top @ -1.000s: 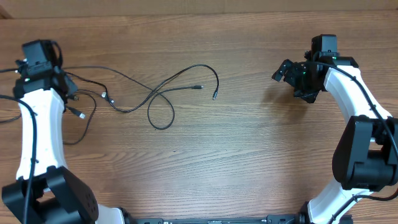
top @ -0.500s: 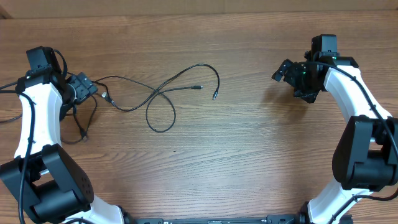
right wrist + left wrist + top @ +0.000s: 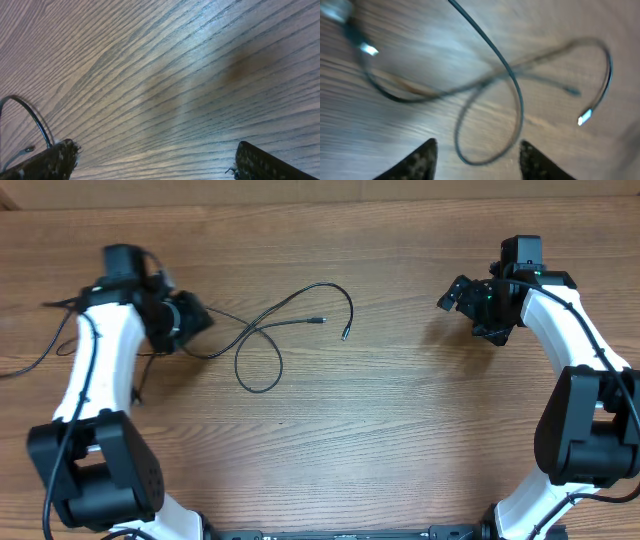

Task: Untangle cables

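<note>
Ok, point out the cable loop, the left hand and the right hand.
cable loop point(image 3: 259, 387): overhead view, bottom of the loop's curve.
left hand point(image 3: 477, 159): left wrist view, midway between its open fingertips.
right hand point(image 3: 157, 160): right wrist view, midway between its open fingertips.

The left hand point(image 3: 190, 320) has swung right, closer to the cables point(image 3: 238, 365).

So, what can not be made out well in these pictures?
1. Overhead: the left gripper covers where the cables meet beside it, so any crossing there is hidden.
2. Overhead: the plug ends are too small to tell their type.
3. Left wrist: motion blur smears the whole view; crossings are unclear.
4. Right wrist: only a short arc of the cables shows; the left edge cuts off the rest.
</note>
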You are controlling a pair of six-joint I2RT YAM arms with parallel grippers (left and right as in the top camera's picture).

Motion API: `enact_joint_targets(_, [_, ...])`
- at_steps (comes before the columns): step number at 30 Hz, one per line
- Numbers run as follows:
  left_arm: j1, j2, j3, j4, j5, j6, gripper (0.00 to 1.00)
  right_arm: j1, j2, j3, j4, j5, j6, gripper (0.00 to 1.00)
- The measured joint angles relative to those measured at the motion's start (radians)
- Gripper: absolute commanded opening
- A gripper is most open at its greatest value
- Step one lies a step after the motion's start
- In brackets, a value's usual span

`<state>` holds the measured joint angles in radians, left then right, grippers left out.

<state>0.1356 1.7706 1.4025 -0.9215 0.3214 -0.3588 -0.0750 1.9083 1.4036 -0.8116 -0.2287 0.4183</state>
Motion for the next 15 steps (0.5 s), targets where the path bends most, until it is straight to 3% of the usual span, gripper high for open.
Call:
enact_joint_targets(5, [-0.145, 0.000, -0.012, 0.000, -0.060, 0.000, 0.49, 0.000, 0.000, 0.000, 0.000, 0.000, 0.000, 1.00])
enact_joint_targets(15, [-0.399, 0.000, -0.229, 0.235, -0.213, -0.079, 0.44, 0.000, 0.000, 0.000, -0.001, 0.000, 0.000, 1.00])
